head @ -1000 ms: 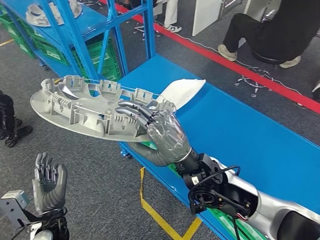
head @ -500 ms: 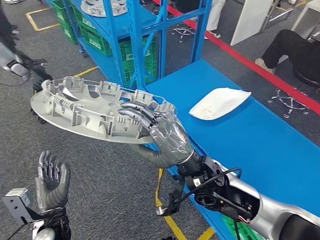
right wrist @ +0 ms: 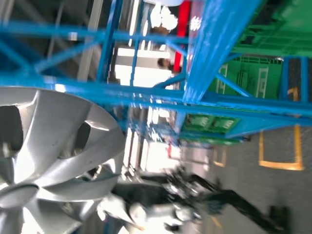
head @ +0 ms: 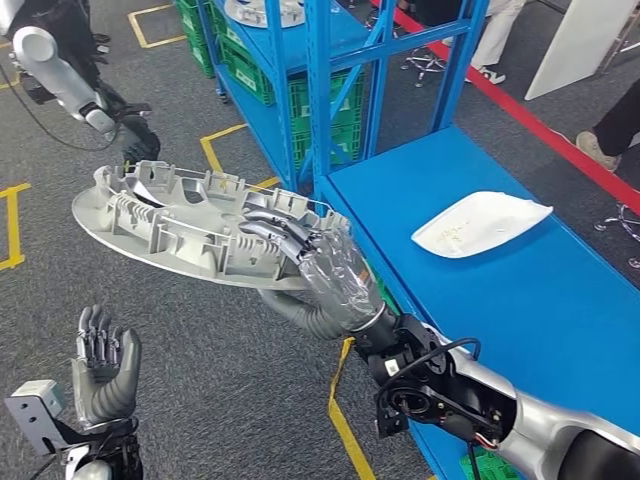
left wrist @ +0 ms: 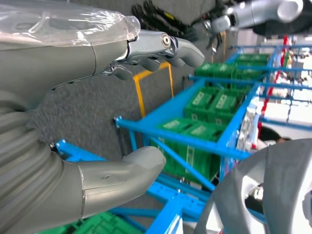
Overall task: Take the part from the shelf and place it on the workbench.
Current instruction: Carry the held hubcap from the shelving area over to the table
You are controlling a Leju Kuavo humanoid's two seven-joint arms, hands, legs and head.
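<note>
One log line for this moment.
right hand: grips grey wheel cover, over floor | left hand: holds nothing | blue workbench: white part

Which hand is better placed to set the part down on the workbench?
Right. The right hand already holds the part, beside the workbench; the left hand is empty, farther off over the floor.

Background — floor, crates, a second robot, a seated person

Green crates (head: 332,110) fill the lower rack levels; yellow tape (head: 343,420) marks the grey floor (head: 211,390), a red line (head: 528,115) runs behind the bench. Another robot's silver arm (head: 56,75) reaches in at top left. A white tray-like piece (head: 479,222) lies on the blue top — a person's shoe (head: 596,150) and dark trouser leg at the right edge.
</note>
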